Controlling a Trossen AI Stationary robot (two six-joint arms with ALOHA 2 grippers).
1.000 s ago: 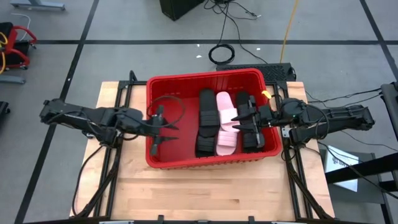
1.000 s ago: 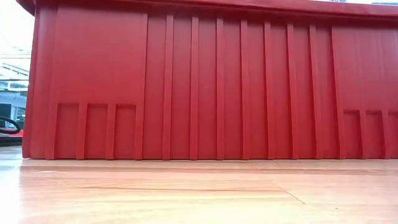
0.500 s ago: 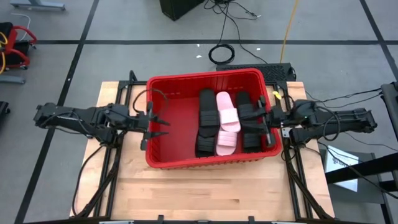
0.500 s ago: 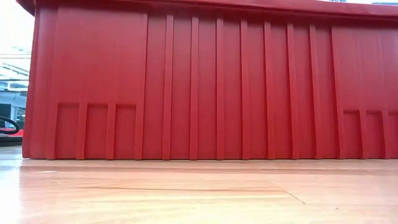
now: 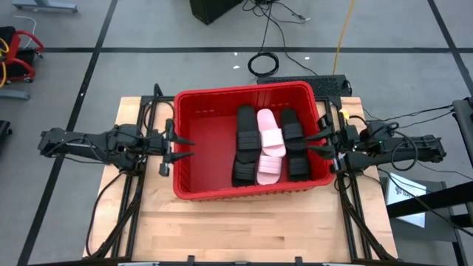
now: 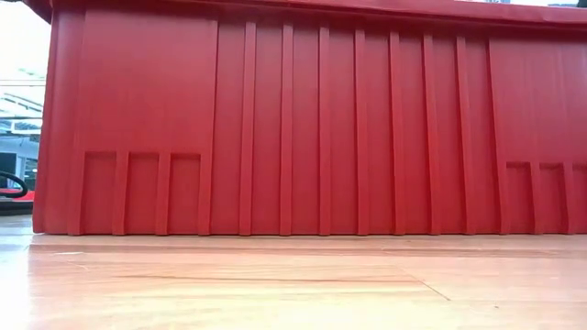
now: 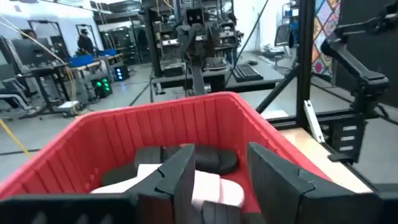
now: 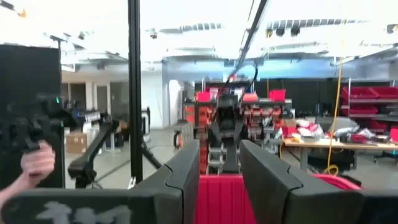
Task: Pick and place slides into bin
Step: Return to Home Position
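The red bin (image 5: pixel 199 140) stands in the middle of the wooden table (image 5: pixel 244 229), and its ribbed near wall (image 6: pixel 293 119) fills the low view. Several slides lie flat on its floor in the right half: black ones (image 5: pixel 244 144) (image 5: pixel 295 144) on either side of pale pink ones (image 5: pixel 270 148). The left wrist view also looks in at these slides (image 7: pixel 205 186). My left gripper (image 5: pixel 185 148) is open and empty at the bin's left rim. My right gripper (image 5: pixel 318 142) is open and empty at the bin's right rim, its fingers (image 8: pixel 186 174) above the red rim (image 8: pixel 221 199).
Bare table top lies in front of the bin (image 6: pixel 293 284). Black frame rails (image 5: pixel 137 192) run along both table sides. Cables and a coil (image 5: pixel 262 63) lie on the floor behind. A person's hand (image 8: pixel 34 165) shows at the edge of the right wrist view.
Both grippers have drawn back from over the bin's inside to its rims. The left went toward the table's left edge and the right toward its right edge, both staying at about the same height. The slides and the bin have stayed where they were.
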